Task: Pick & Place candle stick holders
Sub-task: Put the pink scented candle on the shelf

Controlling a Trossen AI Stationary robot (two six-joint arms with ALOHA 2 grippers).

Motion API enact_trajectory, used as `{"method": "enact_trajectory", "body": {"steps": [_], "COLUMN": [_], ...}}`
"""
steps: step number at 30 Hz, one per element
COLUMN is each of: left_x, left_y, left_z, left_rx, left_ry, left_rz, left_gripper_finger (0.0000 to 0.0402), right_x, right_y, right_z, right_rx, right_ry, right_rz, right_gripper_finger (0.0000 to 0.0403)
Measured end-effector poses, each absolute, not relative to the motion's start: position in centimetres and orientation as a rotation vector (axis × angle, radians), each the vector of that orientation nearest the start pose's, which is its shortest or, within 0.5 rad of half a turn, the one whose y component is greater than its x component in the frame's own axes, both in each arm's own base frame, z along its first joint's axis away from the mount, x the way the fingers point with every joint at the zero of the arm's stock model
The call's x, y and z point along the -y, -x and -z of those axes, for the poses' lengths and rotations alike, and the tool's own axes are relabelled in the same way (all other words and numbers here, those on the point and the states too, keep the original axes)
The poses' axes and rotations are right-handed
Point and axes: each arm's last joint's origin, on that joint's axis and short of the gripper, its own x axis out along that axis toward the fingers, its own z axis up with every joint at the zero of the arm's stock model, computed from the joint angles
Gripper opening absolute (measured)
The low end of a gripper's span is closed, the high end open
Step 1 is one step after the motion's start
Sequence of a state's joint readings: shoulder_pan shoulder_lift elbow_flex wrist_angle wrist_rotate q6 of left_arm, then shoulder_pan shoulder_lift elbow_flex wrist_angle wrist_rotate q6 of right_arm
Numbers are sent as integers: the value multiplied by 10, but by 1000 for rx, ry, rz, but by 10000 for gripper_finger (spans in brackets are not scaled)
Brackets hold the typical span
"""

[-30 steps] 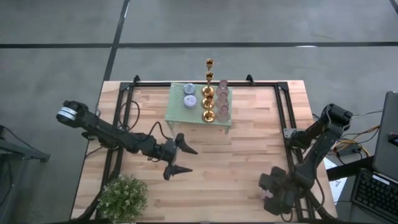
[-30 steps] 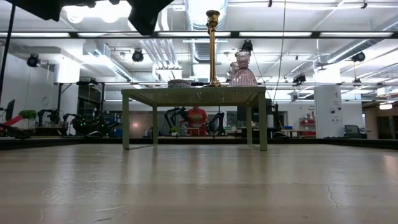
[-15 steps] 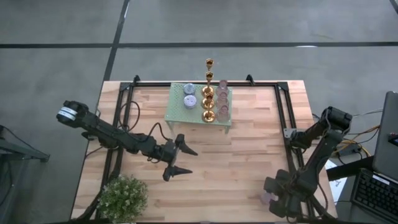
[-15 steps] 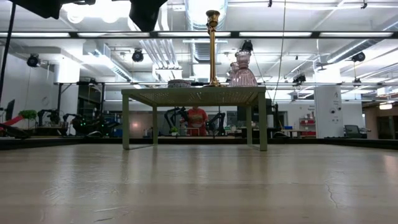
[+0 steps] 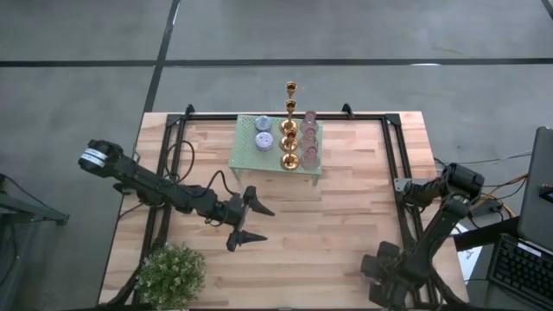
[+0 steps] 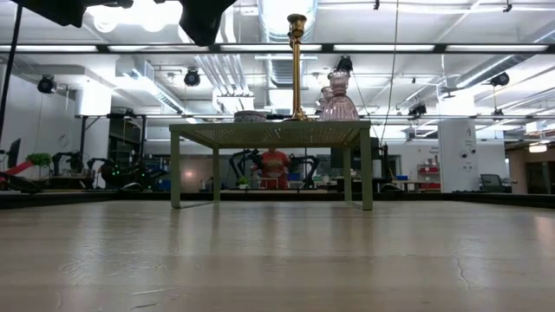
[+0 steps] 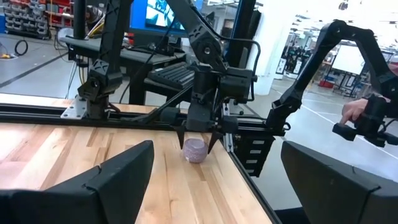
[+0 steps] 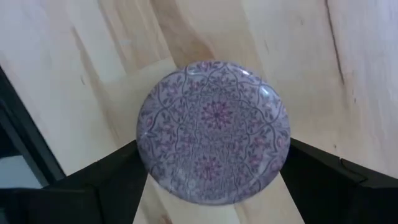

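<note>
A small lilac patterned round tin stands upright on its base at the table's near right corner, also seen in the left wrist view (image 7: 194, 150). My right gripper (image 8: 211, 152) points straight down over it, open, one finger on either side of the tin with nothing between finger and tin wall that I can make out. Three gold candlesticks (image 5: 289, 130), pink glass candlesticks and blue tins (image 5: 263, 134) stand on the mint-green rack (image 5: 251, 160) at the far middle. My left gripper (image 5: 270, 223) hangs open and level over the table's middle, touching nothing.
A bushy potted plant (image 5: 170, 275) stands at the near left corner. Black frame rails (image 5: 393, 155) run along the table's left and right sides. In the low view the rack (image 6: 269, 134) stands on four legs with a tall candlestick (image 6: 297, 65) on top.
My right gripper has sunk toward the table and shifted toward the near edge, coming down around the lilac tin. The tin has kept its place.
</note>
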State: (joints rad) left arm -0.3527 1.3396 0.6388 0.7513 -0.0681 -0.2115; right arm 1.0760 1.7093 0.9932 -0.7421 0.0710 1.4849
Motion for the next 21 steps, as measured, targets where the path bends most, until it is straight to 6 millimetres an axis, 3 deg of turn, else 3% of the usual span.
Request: {"method": "enact_trajectory", "body": {"steps": [13, 21], "left_x": [96, 96], "left_y": [-265, -265], "left_z": [-252, -251], "left_rx": [8, 0], "left_ry": [218, 216], "left_rz": [288, 287], "left_gripper_finger": [355, 355], "right_x": [-257, -256], "right_y": [-151, -158], "right_z": [-143, -140], "right_rx": [-1379, -1385], "right_ry": [-358, -339], "right_rz": [255, 227], "right_gripper_finger": [326, 289]}}
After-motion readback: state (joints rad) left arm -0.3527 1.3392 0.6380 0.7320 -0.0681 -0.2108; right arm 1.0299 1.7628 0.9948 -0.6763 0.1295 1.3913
